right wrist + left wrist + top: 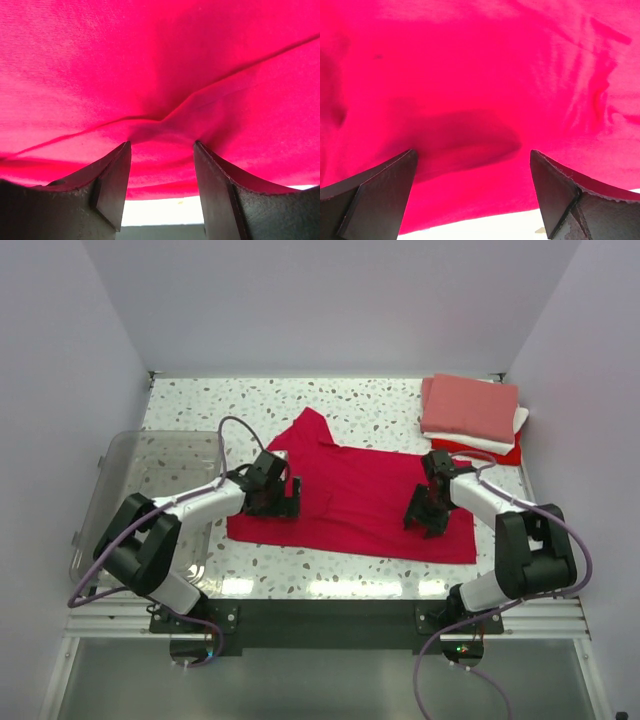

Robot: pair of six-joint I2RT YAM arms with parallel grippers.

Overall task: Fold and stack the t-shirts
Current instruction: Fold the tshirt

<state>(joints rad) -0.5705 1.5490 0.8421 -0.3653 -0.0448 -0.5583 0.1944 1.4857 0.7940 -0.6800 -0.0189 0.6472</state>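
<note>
Left fingers point(375, 195) spread wide, tips at the red shirt point(350, 502), holding nothing. Right fingers point(112, 185) half open, astride a raised crease.

The red shirt point(360, 498) lay spread flat, the left gripper point(281, 504) down on its left part, the right gripper point(423, 519) on its right. Folded shirts point(470, 412) sat stacked in the far-right corner.

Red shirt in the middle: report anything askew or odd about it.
The red shirt lies crooked, one sleeve poking out toward the back left. A crease bunches up at the right claw. No damage shows.
</note>
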